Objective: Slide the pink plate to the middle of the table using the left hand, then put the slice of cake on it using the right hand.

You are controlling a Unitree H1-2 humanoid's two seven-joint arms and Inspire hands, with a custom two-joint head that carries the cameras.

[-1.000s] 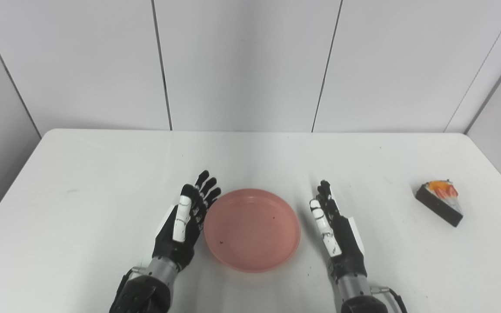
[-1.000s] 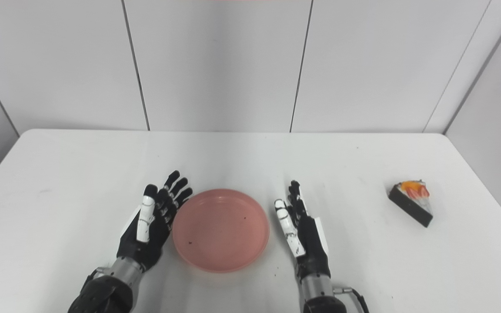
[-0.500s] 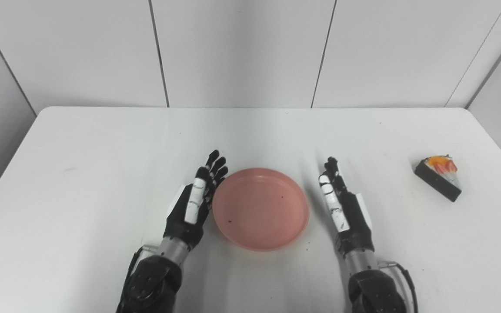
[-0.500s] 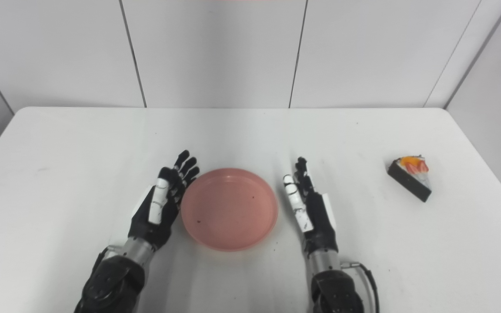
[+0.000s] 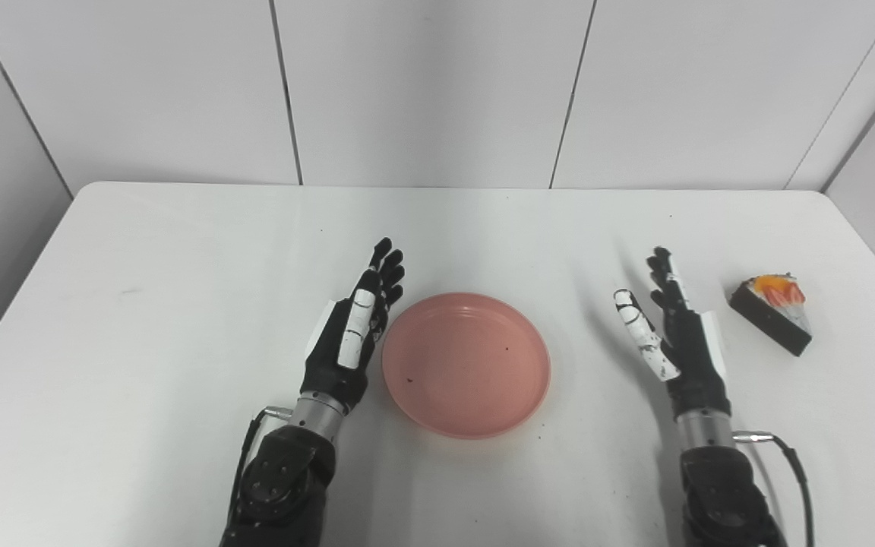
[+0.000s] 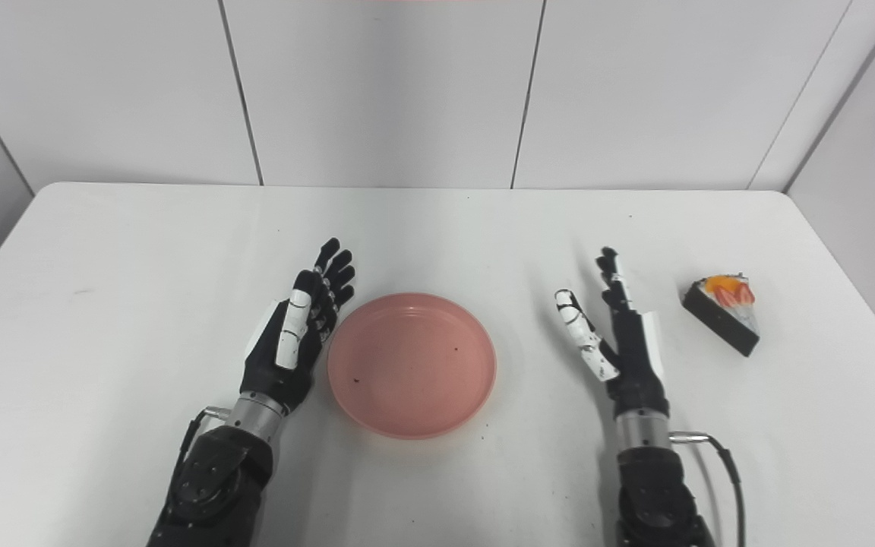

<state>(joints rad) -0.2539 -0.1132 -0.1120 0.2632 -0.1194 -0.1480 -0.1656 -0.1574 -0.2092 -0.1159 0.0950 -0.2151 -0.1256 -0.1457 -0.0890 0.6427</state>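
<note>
The pink plate [image 5: 465, 365] lies near the middle of the white table [image 5: 179, 251], empty but for a few dark crumbs. My left hand [image 5: 354, 330] stands edge-on just left of the plate's rim, open, fingers stretched forward; whether it touches the rim I cannot tell. My right hand [image 5: 673, 334] is open too, thumb spread, about halfway between the plate and the cake. The slice of cake [image 5: 772, 311], dark with orange and red topping, rests near the table's right edge, a short way right of my right hand.
White wall panels [image 5: 437, 83] rise right behind the table's far edge. The table's right edge runs close past the cake.
The camera tilted down early on. My right hand has moved away from the plate's right side toward the cake. My left hand has stayed beside the plate.
</note>
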